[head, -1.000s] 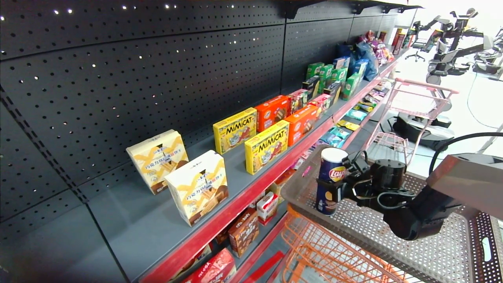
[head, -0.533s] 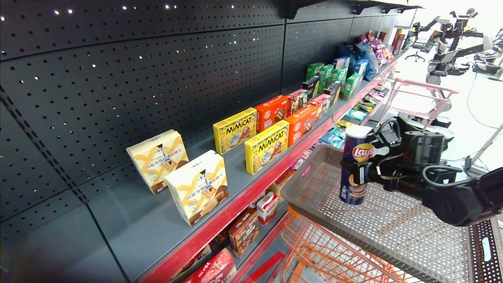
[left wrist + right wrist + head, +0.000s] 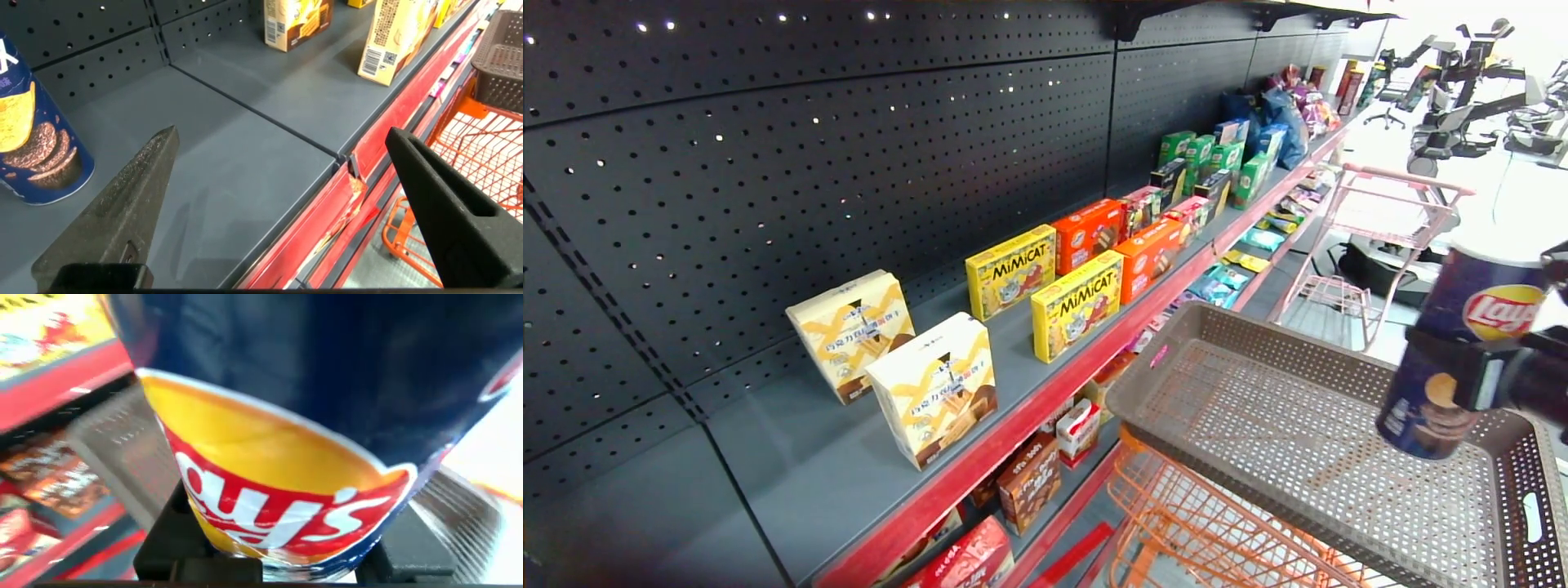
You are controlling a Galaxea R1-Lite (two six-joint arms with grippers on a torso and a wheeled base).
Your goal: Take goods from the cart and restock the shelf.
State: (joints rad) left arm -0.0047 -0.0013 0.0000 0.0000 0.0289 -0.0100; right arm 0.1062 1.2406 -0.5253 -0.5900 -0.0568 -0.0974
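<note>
The carry from cart to shelf is judged to be the step in hand. A blue crisp can (image 3: 1462,351) is clamped upright in the right gripper (image 3: 1470,377), whose jaws are pressed against its sides. It is held above the brown perforated basket (image 3: 1168,327) of the orange wire cart (image 3: 1176,531), apparently off the mesh floor. The grey shelf (image 3: 849,457) lies well off to that gripper's left, beyond the basket's far rim.

The left gripper (image 3: 279,143) is held over the shelf deck with its fingers spread wide and nothing between them. A second crisp can (image 3: 37,139) stands upright on the deck near one of its fingers.

For the next move, it is judged that the held can must be swung across the basket rim and over the red shelf lip. It would then be lowered level onto bare deck, perhaps near the standing can, and kept upright until its base is seated; only then should the jaws be eased apart.

Counted: two crisp cans, one gripped and one shelved; two cream wafer boxes (image 3: 931,388); two yellow boxes (image 3: 1076,304); two orange boxes (image 3: 1147,257); one basket; one pink cart (image 3: 1388,212) far beyond the right gripper
</note>
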